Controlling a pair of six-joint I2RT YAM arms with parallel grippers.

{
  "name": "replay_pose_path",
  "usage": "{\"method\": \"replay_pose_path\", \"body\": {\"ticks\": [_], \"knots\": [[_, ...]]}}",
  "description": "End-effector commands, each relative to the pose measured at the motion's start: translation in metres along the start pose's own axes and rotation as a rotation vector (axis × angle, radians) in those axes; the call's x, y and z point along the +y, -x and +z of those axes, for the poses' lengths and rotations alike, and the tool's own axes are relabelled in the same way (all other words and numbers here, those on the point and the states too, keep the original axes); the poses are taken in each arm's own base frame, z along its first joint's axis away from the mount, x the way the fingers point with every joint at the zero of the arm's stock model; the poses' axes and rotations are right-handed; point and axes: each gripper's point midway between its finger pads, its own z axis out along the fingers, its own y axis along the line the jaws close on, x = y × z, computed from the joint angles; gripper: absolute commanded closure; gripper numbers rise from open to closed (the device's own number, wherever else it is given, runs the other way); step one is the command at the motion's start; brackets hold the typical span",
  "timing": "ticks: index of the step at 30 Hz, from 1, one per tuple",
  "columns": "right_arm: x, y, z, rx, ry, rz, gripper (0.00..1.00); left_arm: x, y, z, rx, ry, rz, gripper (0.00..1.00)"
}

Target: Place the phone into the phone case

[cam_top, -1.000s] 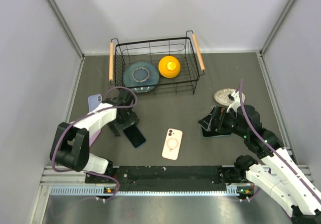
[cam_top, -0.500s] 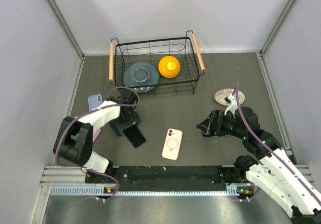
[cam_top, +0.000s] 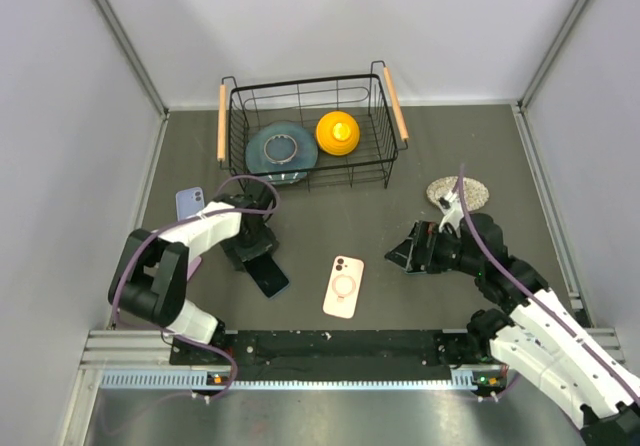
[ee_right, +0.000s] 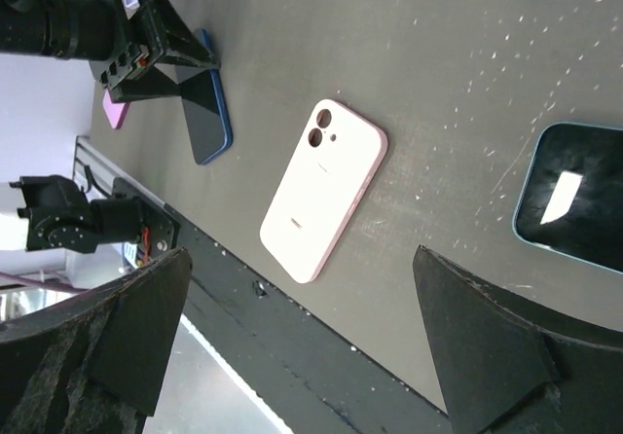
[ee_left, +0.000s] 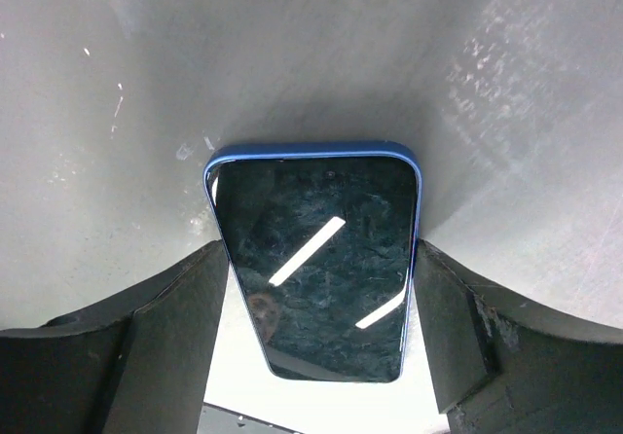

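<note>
A blue phone (ee_left: 316, 259) with a dark screen lies face up on the grey table, left of centre (cam_top: 270, 276). My left gripper (ee_left: 321, 249) straddles it, and its fingers (ee_left: 175, 327) press against both long edges (cam_top: 256, 256). The pink phone case (cam_top: 343, 286) lies flat with its back up, to the right of the phone, camera holes showing (ee_right: 324, 189). My right gripper (ee_right: 302, 259) hangs open above the table, just right of the case (cam_top: 408, 256), with nothing between its fingers. A second dark-screened phone with a teal rim (ee_right: 574, 200) lies below it.
A black wire basket (cam_top: 300, 81) at the back holds a teal plate (cam_top: 278, 151) and a yellow dome-shaped thing (cam_top: 337, 132). A round woven coaster (cam_top: 462, 188) lies at the right. A lavender phone-shaped thing (cam_top: 190, 203) lies at the far left. The black rail (cam_top: 330, 346) runs along the near edge.
My left gripper's jaws have narrowed onto the blue phone's edges. The right arm has moved slightly left above the teal-rimmed phone, toward the pink case.
</note>
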Motion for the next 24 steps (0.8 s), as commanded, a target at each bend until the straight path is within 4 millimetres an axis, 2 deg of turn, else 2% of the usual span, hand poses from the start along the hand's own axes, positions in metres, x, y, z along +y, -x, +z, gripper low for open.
{"method": "replay_pose_path", "body": {"ticks": [1,5,6,9,11,13,14,16,17,18,22,24], "knots": [[0.019,-0.003,0.017,0.006,0.092,0.045,0.04,-0.006,-0.005,-0.012,0.000,-0.108,0.037,0.25],[0.030,-0.015,0.044,0.042,0.088,0.027,0.09,-0.022,-0.017,-0.019,0.037,-0.247,0.071,0.29],[0.033,-0.020,0.057,0.070,0.082,0.041,0.12,-0.022,-0.020,-0.020,0.040,-0.270,0.081,0.29],[0.060,-0.022,0.076,0.100,0.143,0.017,0.16,-0.030,-0.024,-0.026,0.048,-0.343,0.114,0.29],[0.067,-0.029,0.094,0.144,0.124,0.004,0.17,-0.033,-0.024,-0.031,0.046,-0.376,0.125,0.30],[0.084,-0.025,0.114,0.132,0.173,-0.014,0.19,-0.036,-0.027,-0.033,0.045,-0.413,0.143,0.30],[0.094,-0.031,0.119,0.155,0.211,-0.024,0.21,-0.039,-0.030,-0.036,0.058,-0.446,0.150,0.30],[0.113,-0.030,0.127,0.152,0.272,-0.017,0.29,-0.043,-0.035,-0.038,0.066,-0.496,0.167,0.30],[0.110,-0.042,0.138,0.191,0.262,-0.007,0.35,-0.043,-0.040,-0.038,0.080,-0.514,0.170,0.30],[0.115,-0.043,0.142,0.196,0.273,0.010,0.37,-0.044,-0.040,-0.039,0.078,-0.524,0.176,0.30],[0.119,-0.059,0.161,0.232,0.278,0.021,0.42,-0.043,-0.043,-0.040,0.079,-0.544,0.198,0.30],[0.117,-0.073,0.171,0.271,0.263,0.020,0.44,-0.043,-0.043,-0.041,0.076,-0.550,0.207,0.30]]}}
